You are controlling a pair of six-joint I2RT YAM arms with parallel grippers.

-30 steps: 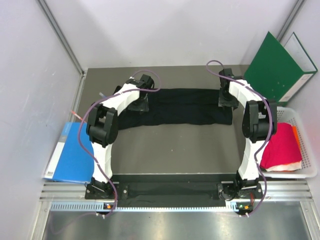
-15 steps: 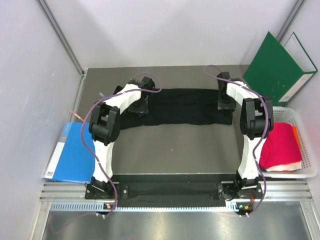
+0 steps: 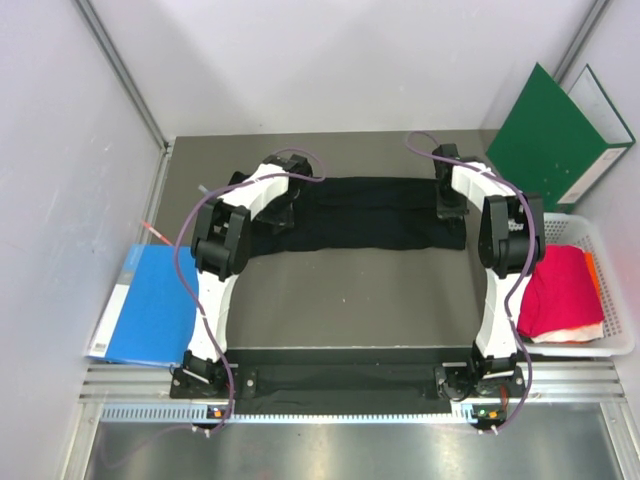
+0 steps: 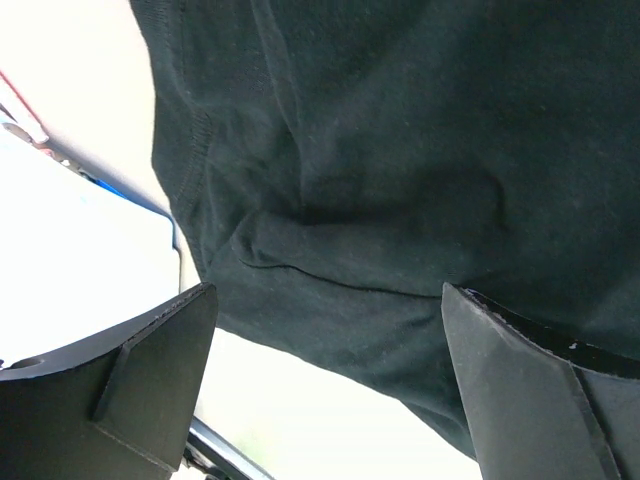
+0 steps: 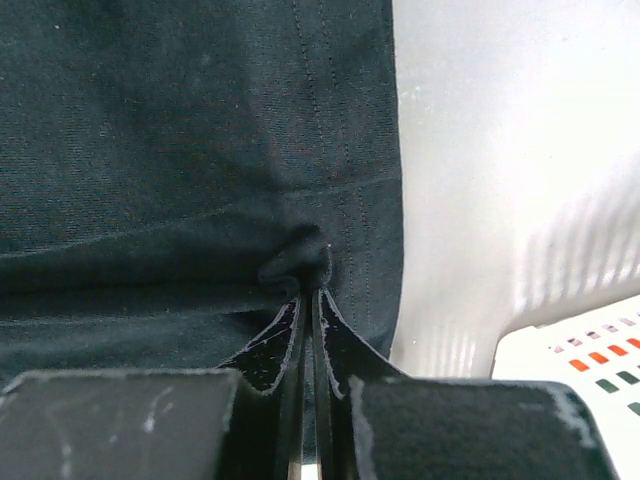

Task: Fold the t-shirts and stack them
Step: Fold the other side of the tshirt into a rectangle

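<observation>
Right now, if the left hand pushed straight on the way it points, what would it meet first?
The black t-shirt: its wrinkled cloth, near a hemmed edge, fills the view ahead of the left hand, whose jaws stand wide open. It looks close, though the exact depth is unclear.

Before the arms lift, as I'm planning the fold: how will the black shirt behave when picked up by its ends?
Probably floppy: the black shirt puckers into a fold where the right gripper pinches it. Lifted by its ends it would likely sag in the middle, since it lies long, flat and wrinkled. It looks thin, so probably light.
</observation>
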